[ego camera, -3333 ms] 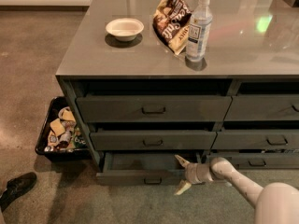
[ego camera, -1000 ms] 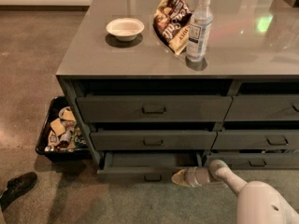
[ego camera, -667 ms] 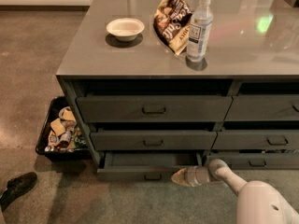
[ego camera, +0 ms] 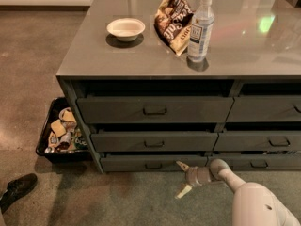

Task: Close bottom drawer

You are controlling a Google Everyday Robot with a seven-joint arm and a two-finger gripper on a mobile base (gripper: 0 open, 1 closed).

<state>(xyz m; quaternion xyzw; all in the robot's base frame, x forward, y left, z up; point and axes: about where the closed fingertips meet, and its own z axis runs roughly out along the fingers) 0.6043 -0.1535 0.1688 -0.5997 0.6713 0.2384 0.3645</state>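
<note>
The bottom drawer [ego camera: 153, 163] is found lowest in the counter [ego camera: 141, 60], under its left side, with only a thin dark gap shown above its slim front. The tool [ego camera: 181, 179] is held low before the counter, just right of the drawer's middle, fingers spread wide, nothing gripped.

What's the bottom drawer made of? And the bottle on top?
The bottom drawer looks like painted wood or metal, I can't tell which: flat, matte dark grey. The bottle looks like clear plastic: see-through, with a white cap. The gripper, just in front of the drawer, looks like pale plastic.
</note>
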